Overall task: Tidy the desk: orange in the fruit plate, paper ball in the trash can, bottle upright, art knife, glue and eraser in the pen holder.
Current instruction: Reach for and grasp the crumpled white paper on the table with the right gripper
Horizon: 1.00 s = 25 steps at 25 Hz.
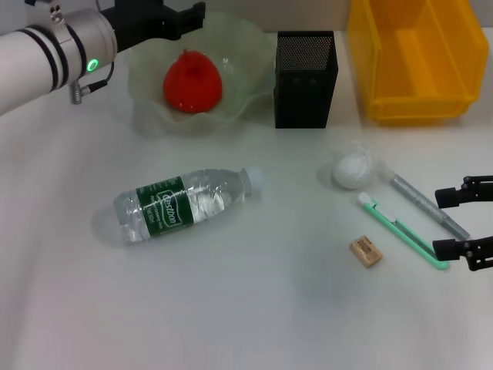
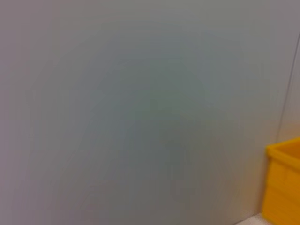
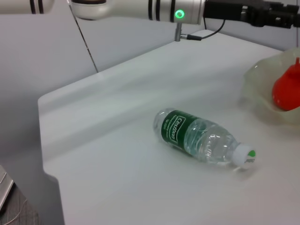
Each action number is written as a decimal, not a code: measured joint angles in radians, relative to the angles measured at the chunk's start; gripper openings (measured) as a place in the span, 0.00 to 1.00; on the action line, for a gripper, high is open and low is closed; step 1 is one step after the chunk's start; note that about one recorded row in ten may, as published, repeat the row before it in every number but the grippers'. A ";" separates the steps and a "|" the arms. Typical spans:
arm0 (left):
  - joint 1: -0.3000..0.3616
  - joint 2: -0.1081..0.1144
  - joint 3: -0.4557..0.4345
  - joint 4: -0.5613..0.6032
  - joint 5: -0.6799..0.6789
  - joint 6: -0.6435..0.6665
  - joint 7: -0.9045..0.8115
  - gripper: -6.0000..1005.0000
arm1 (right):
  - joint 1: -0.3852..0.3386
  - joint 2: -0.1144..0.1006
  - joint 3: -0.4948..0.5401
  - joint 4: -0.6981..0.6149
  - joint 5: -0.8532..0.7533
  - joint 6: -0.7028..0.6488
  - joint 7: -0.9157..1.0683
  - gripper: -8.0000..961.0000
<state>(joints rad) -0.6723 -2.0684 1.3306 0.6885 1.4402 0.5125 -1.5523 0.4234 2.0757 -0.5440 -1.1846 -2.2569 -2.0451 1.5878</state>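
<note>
Nearest the robot, the eraser sits on the desk; it's a tiny tan block that looks light and a bit grippy, so a pinch across its short sides should do. Just beside it is the art knife, with its white tip pointing far-left and its long axis diagonal. The glue lies roughly parallel just beyond. Both are slim, stiff and probably slick, best taken mid-body across the width. The right gripper hovers by their near-right ends, fingers spread wide with nothing in them. The bottle lies on its side mid-desk, cap pointing right and slightly away; it's clear plastic, likely rolls easily, so grab the labelled middle. The paper ball looks feather-light and squashy. Farther back, the orange is already in the fruit plate, next to the pen holder and trash can. The left gripper hangs over the plate's far-left rim, its fingers opening.
</note>
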 joint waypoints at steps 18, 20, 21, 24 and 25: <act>0.322 0.070 -0.250 0.183 0.005 1.030 0.083 0.84 | 0.159 -0.004 -0.367 -0.401 -0.120 0.074 0.498 0.87; 0.345 0.078 -0.251 0.182 0.016 1.070 0.103 0.84 | 0.180 -0.003 -0.399 -0.405 -0.155 0.081 0.530 0.87; 0.362 0.084 -0.252 0.181 0.029 1.117 0.117 0.84 | 0.240 -0.001 -0.487 -0.378 -0.249 0.103 0.604 0.87; 0.371 0.087 -0.254 0.180 0.045 1.158 0.125 0.84 | 0.294 0.000 -0.562 -0.328 -0.332 0.124 0.674 0.87; 0.374 0.088 -0.256 0.180 0.052 1.172 0.129 0.84 | 0.319 0.001 -0.596 -0.298 -0.364 0.138 0.703 0.87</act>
<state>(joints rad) -0.2982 -1.9808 1.0747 0.8681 1.4922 1.6850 -1.4232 0.7425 2.0765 -1.1401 -1.4826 -2.6208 -1.9069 2.2909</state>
